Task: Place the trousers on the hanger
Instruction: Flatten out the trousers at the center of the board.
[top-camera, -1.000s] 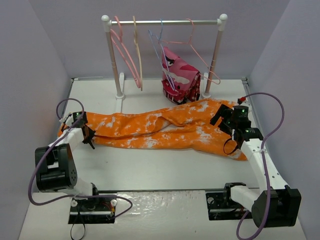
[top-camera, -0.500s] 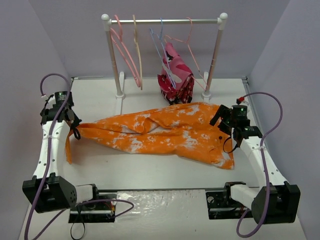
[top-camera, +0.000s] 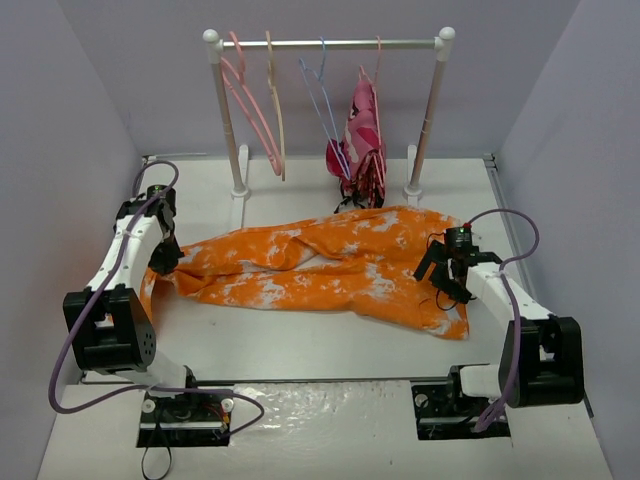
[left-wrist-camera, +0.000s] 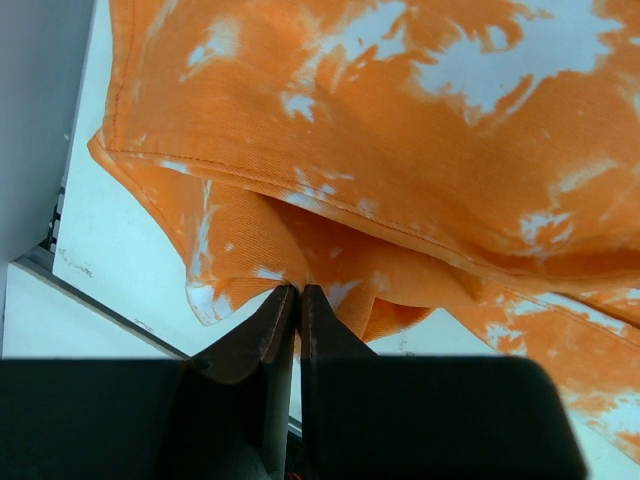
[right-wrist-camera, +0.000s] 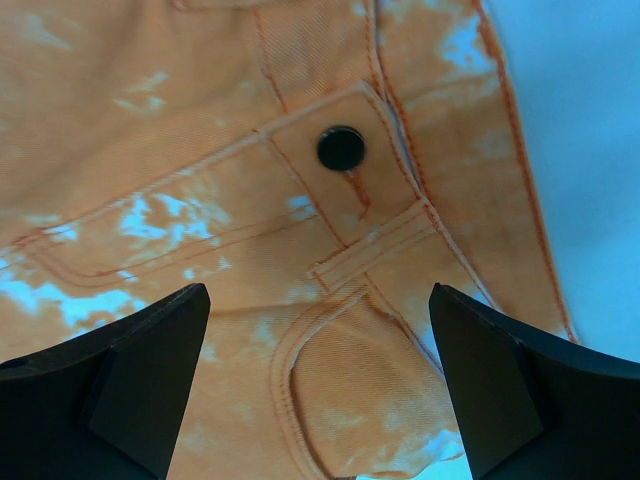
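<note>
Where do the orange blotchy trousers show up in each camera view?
Top external: the long orange cloth trousers with white blotches lie across the table's middle.
Left wrist: trousers fill the upper frame, above the left claw.
Right wrist: trousers fill most of it, small black button upper middle.
Shared landmark: the white tabletop at the cloth's edge.

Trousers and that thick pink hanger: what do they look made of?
The trousers look like woven cotton twill with a matte finish: the close views show a fine ribbed weave, stitched seams and a dark button. The pink hanger looks like smooth moulded plastic, going by its thick even rim and bright colour, but it is too distant to be certain.
</note>
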